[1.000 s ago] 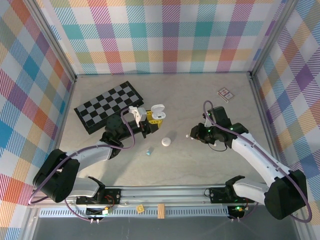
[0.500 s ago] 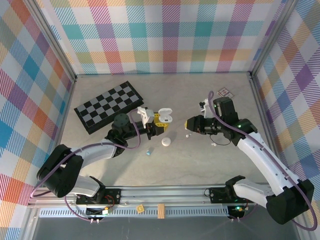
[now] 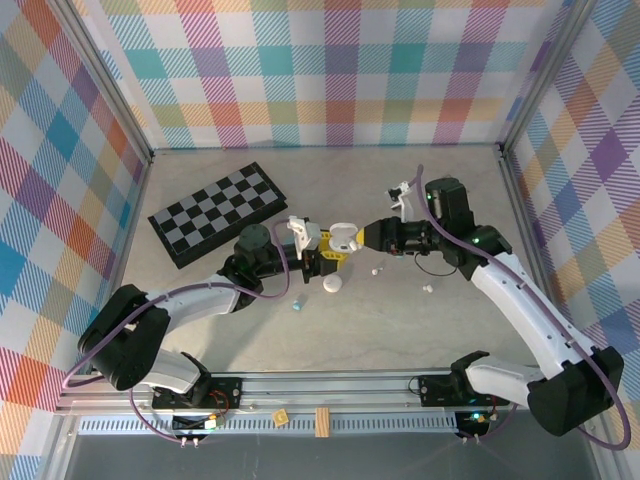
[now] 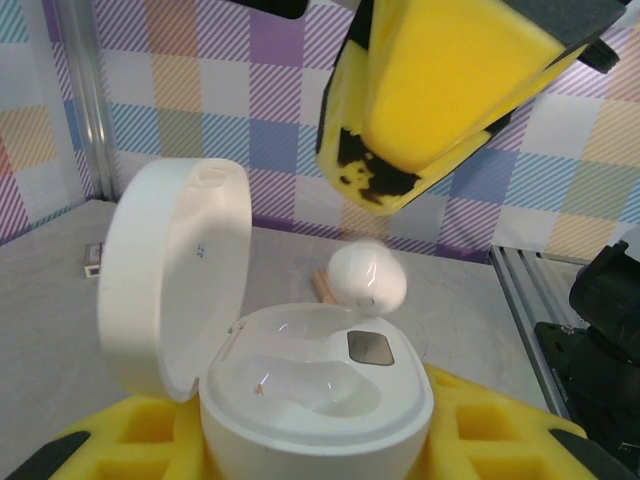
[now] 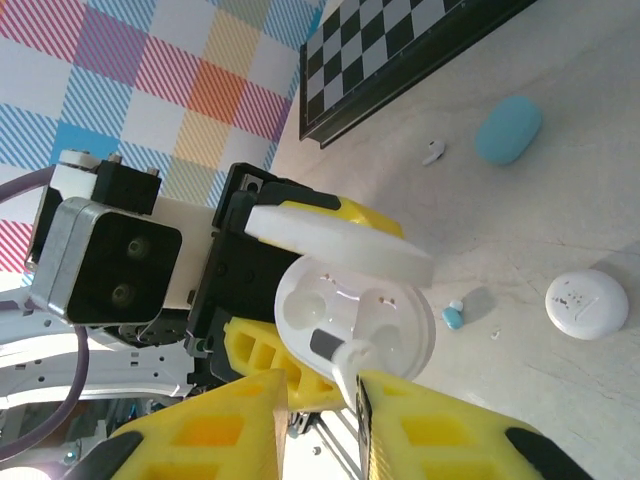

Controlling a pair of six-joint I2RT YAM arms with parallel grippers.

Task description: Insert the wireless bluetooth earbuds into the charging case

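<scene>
Plaid-patterned enclosure walls [image 3: 330,70] box the grey stone-look counter [image 3: 400,330] on three sides, with aluminium posts at the corners. The near edge is the metal base rail [image 3: 370,385]. Widest open room is the strip toward 12 o'clock between the hands and the back wall. The left arm [image 3: 195,300] comes in from 7 o'clock and the right arm [image 3: 520,312] from 5 o'clock. They meet nose to nose at counter centre, so the gap there is tight.

The black-and-white folding chessboard [image 3: 215,213] lies flat at 10 o'clock, its near edge just beside the left wrist.

Left hand [image 3: 326,250]: yellow foam pads clenched on the base of the open white oval charging case [image 4: 320,395]. It looks lifted off the counter, with the lid hinged up. Inside are glossy wells and a small dark square patch; the markings are not legible.

Right hand [image 5: 322,395]: part open, with a white stemmed earbud [image 5: 348,362] at its yellow pads just above the case's open mouth. Whether the bud touches the case, cannot tell.

A closed round white case [image 3: 332,284] sits at 6 o'clock, near the held case; the faint lid marks are too small to read. A pale-blue oval case [image 5: 508,128] lies near the chessboard edge in the right wrist view. The small printed card [image 3: 450,186] at 2 o'clock has unreadable print.

Loose buds:
- pale-blue earbud [image 3: 297,303] at 7 o'clock
- nearer loose white earbud [image 3: 376,270] at 4 o'clock
- farther loose white earbud [image 3: 427,288], farther out, also at 4 o'clock
- small white earbud [image 5: 432,152] just beside the pale-blue oval case
</scene>
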